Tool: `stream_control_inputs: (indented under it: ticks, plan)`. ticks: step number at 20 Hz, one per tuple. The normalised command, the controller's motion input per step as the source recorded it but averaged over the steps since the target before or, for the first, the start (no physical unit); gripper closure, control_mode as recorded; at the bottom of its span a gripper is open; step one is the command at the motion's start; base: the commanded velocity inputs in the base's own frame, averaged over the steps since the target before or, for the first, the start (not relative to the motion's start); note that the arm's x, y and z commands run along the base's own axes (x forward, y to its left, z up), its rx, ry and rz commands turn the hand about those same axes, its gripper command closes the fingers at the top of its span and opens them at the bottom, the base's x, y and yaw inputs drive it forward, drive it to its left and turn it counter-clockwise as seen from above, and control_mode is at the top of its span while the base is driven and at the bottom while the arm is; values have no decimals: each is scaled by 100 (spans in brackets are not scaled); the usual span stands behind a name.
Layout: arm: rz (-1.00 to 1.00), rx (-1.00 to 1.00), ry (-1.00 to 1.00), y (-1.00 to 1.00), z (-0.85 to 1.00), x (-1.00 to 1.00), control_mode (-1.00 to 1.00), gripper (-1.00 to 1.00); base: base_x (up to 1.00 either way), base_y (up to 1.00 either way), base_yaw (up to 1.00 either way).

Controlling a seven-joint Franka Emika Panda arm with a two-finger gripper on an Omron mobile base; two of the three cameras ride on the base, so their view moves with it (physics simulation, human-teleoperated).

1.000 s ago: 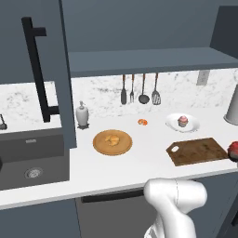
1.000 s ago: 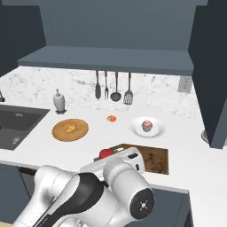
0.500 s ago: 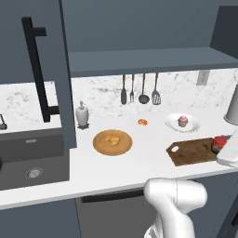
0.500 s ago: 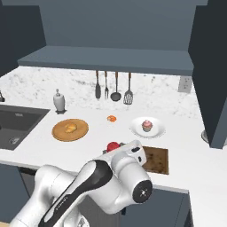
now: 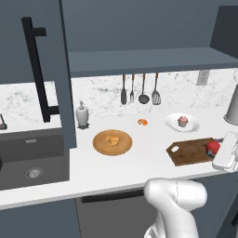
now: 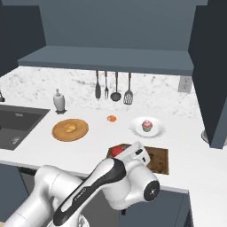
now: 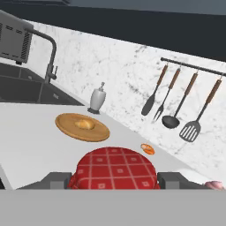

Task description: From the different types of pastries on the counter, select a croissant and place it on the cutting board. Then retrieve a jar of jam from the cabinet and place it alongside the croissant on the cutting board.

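Observation:
My gripper point(image 7: 114, 181) is shut on the jar of jam point(image 7: 115, 168), a squat dark-red jar with a red checked top that sits low in the hand view. In the left base view the jar point(image 5: 213, 147) hangs by the right end of the dark cutting board point(image 5: 190, 152), with the white hand point(image 5: 226, 153) just to the right of it. From the right base the jar point(image 6: 117, 151) shows at the left end of the board point(image 6: 158, 160). The golden croissant point(image 5: 112, 139) point(image 6: 69, 128) point(image 7: 84, 124) lies on the round tan cutting board, apart from the dark one.
A pink cupcake point(image 5: 182, 121) sits on a white plate behind the dark board. A tiny orange glazed piece point(image 5: 142, 122) lies on the counter point(image 5: 139, 162). The dark sink point(image 5: 28, 162), a soap bottle point(image 5: 82, 115), hanging utensils point(image 5: 139, 90) and the open cabinet door's black handle point(image 5: 39, 69) are to the left.
The hand has carried the jar in from the right edge of the left base view to the dark board's right end. The pastries and the boards have stayed put.

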Motion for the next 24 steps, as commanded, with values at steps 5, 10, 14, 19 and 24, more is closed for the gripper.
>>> stream_control_inputs:
  ticks: [5,10,14,19,24]
  plan:
    - [28,-6,0,-38,-26,20,-100,100,0,0,0]
    - [25,-2,-3,-37,-15,16,-100,100,0,0,0]
    - [10,-2,-9,-17,-9,16,-100,100,0,0,0]
    - [2,0,-3,0,-3,45,-100,100,0,0,0]
    - [0,0,-1,0,-2,34,-100,100,0,0,0]
